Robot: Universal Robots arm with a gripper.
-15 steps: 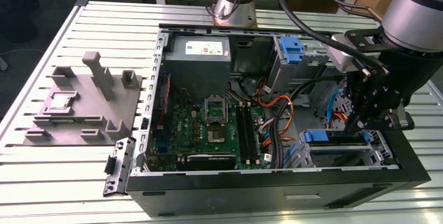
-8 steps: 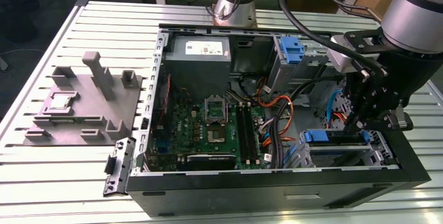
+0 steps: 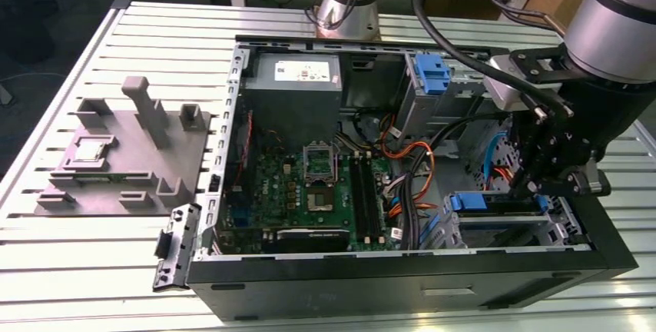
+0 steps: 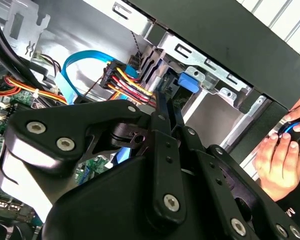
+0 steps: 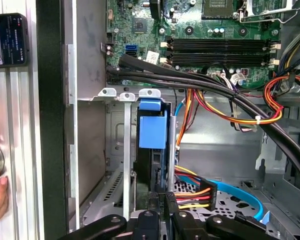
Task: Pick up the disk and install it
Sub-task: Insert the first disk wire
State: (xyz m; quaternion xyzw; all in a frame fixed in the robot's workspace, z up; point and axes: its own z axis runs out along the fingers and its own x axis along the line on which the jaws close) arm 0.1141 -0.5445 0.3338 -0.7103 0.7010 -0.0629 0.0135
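- Hand positioned over the drive bay at the front corner of the open computer case, on the exterior view's right.
- Disk located edge-on in the drive bay, between the bay's metal rails; blue carrier frame facing the motherboard in the first wrist view, with the blue tab visible past the fingers in the second wrist view.
- Hand state: fingers drawn close together around the rear end of the disk, apparently gripping it; contact surfaces hidden by the hand body, so grip judged, not confirmed.
- Step in hand, as judged: seating the disk fully into the bay.
- For a good result: keep the disk parallel to the bay rails; avoid any tilt liable to jam the carrier frame against a rail.
- Keep the red, yellow and orange power cables and the blue data cable, lying just beside the bay, clear of the disk's path.
- Apply force along the bay axis only.
- Note a person's hand on a control outside the case wall, well apart from the bay.
- Grey plastic stand resting on the slatted surface beside the case, holding a small square part.
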